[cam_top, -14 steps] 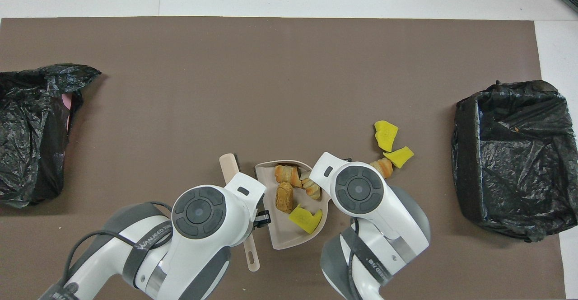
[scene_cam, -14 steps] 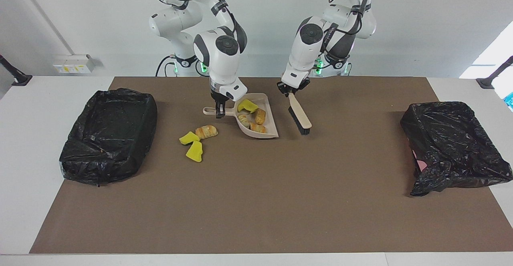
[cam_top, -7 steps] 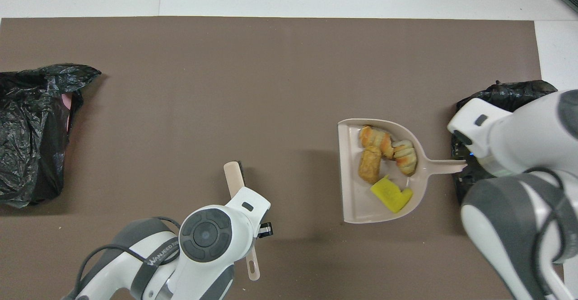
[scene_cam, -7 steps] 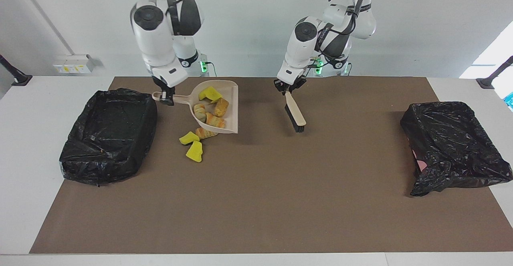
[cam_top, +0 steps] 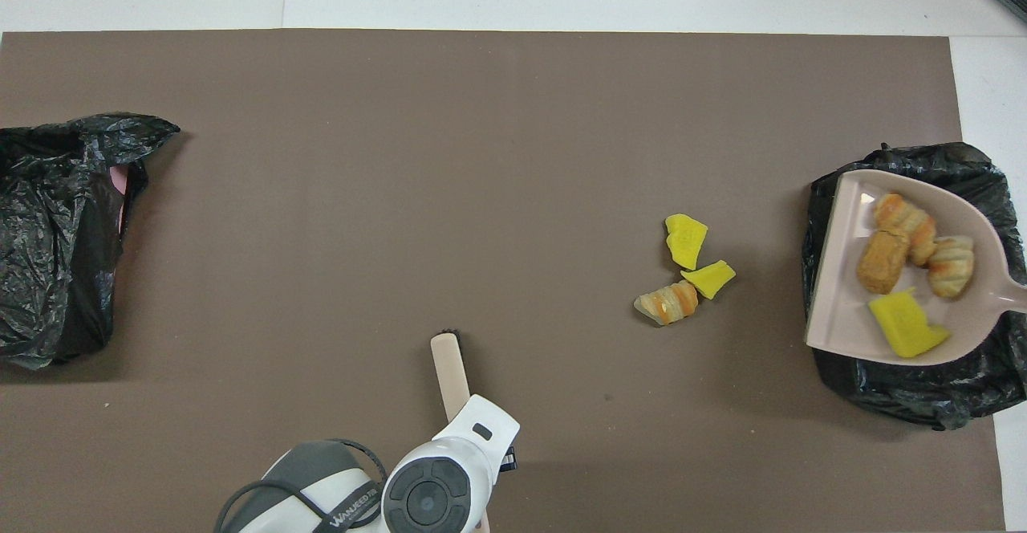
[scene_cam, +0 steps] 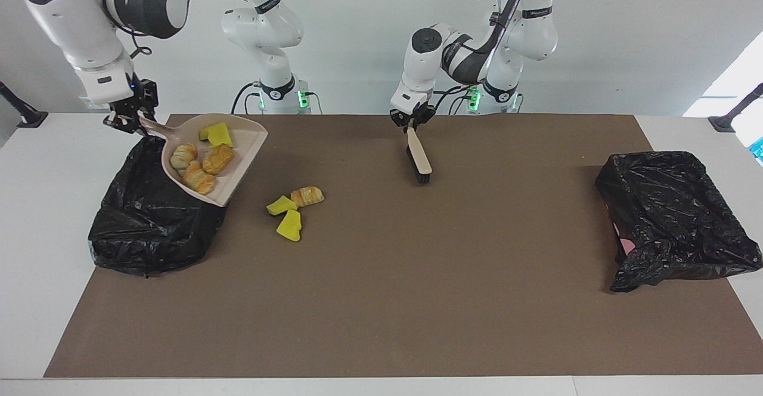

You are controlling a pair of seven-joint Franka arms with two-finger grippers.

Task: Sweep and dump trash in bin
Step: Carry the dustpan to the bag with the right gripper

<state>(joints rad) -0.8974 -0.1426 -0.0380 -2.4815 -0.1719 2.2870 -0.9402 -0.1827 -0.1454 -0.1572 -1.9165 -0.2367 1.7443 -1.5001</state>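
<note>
While the left gripper (scene_cam: pixel 411 123) hangs over the mat (scene_cam: pixel 417 300) near the robots, clamped on the handle of the beige brush (scene_cam: pixel 419 158) whose bristles point down just off the surface, the right gripper (scene_cam: pixel 132 115) has carried the loaded dustpan (scene_cam: pixel 241 148) from the middle of the table to above the black-lined bin (scene_cam: pixel 137 235) at the right arm's end. Its fingers are closed on the dustpan handle, and the pan sits roughly level with four pieces of trash (scene_cam: pixel 202 160) still inside: three bread-like lumps and one yellow wedge. Nothing has been tipped out yet, so the dump looks like the step at hand. Three loose pieces (scene_cam: pixel 293 208) remain on the mat beside that bin, two yellow wedges and one bread lump, which probably means another sweep afterward. A second bagged bin (scene_cam: pixel 673 217) sits at the left arm's end.
</note>
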